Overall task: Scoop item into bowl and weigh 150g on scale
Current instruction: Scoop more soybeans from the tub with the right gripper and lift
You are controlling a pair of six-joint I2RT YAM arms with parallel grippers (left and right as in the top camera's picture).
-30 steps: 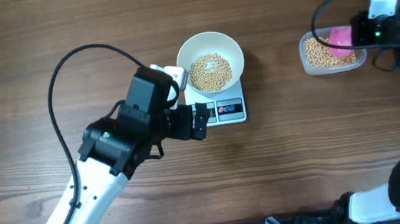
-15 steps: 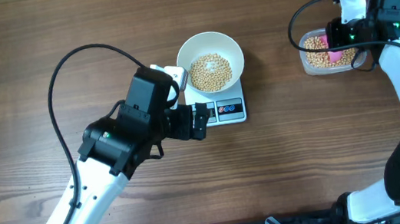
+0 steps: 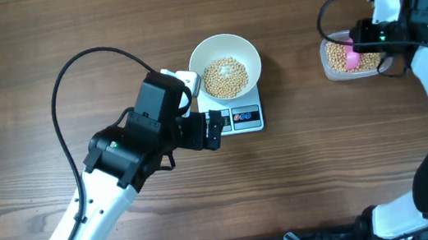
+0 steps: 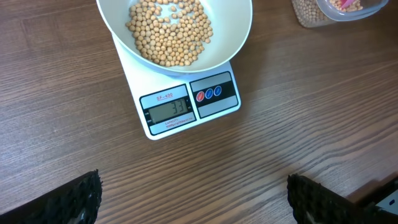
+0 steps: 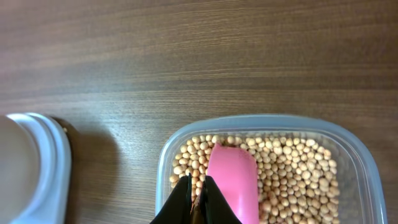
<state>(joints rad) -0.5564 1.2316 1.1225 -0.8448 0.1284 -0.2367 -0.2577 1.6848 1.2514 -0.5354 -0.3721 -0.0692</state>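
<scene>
Mid-fill: bowl partly loaded, reading looks well short of target.

Right pincer (image 5: 198, 193) is clamped on the pink scoop (image 5: 233, 177); its blade lies straight ahead of the fingers, bedded in the beans (image 5: 292, 180) in the clear tub (image 5: 367, 186). Left pincer (image 4: 196, 202) gapes wide, holding nothing. The scale (image 4: 217, 109) sits just ahead of it, with the white bowl (image 4: 239, 37) on top carrying a shallow bean layer. Display (image 4: 168, 111) looks like 33, but digits are soft, so unsure. Left to do: more scoops across, then trim to 150.
</scene>
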